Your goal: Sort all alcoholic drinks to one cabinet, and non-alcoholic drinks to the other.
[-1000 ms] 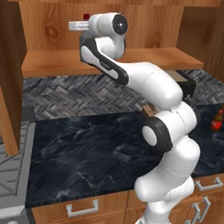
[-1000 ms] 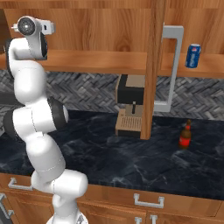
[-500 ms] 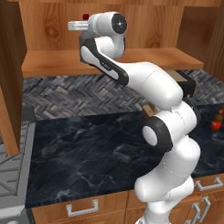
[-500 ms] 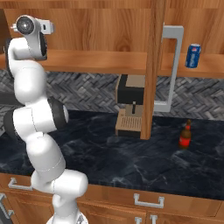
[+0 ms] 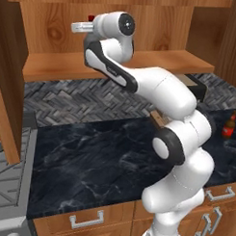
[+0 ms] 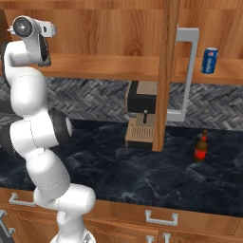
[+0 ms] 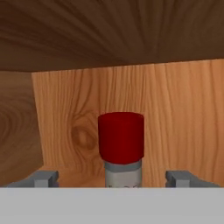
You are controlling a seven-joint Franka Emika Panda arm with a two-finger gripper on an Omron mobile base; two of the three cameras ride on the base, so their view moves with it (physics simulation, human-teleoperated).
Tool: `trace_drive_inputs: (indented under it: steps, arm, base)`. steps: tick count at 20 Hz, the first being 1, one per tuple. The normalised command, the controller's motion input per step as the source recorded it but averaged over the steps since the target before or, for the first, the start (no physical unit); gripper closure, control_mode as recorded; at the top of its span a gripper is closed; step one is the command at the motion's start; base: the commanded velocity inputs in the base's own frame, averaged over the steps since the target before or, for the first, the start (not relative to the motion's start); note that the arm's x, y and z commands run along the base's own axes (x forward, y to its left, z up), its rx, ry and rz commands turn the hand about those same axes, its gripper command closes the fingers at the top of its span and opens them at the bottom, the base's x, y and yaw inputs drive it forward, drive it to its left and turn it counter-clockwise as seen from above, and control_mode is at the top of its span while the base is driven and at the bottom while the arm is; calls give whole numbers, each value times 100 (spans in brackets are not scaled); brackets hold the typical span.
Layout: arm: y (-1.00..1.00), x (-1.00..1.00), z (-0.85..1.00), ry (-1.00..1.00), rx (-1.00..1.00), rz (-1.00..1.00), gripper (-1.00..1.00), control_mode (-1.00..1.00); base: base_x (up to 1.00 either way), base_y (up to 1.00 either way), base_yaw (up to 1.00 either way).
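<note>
Claw (image 7: 113,178) is seen wide open inside left cabinet (image 5: 54,64), nothing held. Liquor bottle (image 7: 121,146) with red cap is set between two fingertips (image 7: 43,178), touched by neither, well clear of cabinet's back wall. Blue soda can (image 6: 209,60) is stood on right cabinet shelf. Small dark bottle (image 6: 201,147) with red label is left on black counter (image 6: 142,175), right of coffee machine (image 6: 141,114).
</note>
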Motion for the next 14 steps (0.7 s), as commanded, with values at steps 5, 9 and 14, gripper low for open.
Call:
trace_drive_inputs:
  steps: [5, 9, 14]
  arm:
    - [-12, -46, 4, 0, 0, 0, -100, -100]
    - [-23, -39, 1, 0, 0, 0, -100, -100]
    - [-34, -52, 0, -1, 0, -2, -100, -100]
  base:
    - [0, 0, 0]
    - [0, 0, 0]
    - [0, 0, 0]
